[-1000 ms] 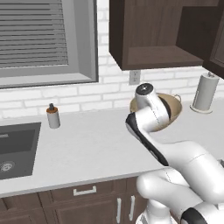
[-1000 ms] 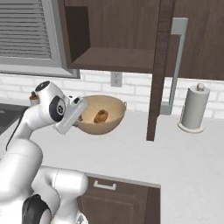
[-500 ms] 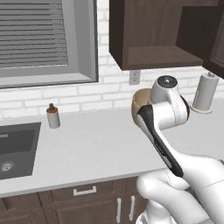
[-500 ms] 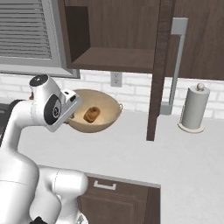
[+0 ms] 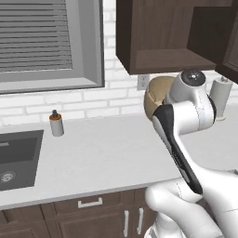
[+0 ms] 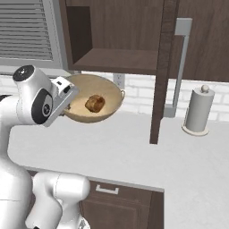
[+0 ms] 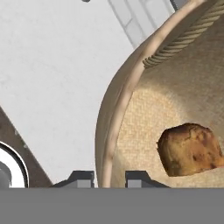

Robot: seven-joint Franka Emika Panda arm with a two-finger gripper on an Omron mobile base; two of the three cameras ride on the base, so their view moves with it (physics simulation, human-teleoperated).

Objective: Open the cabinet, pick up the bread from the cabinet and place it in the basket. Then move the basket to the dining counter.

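Since earlier frame, we raised basket [image 6: 89, 105] off tabletop [image 6: 134, 147]. Gripper [image 7: 110, 178] clenched on rim; bread [image 6: 94, 103] inside. Risk: tilt spills bread.

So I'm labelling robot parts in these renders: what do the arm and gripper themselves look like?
The arm is glossy white with rounded, bulbous links, a dark band running along the forearm and dark grey round caps at the joints. The gripper ends in two small, blocky dark grey finger tips. No cables show.
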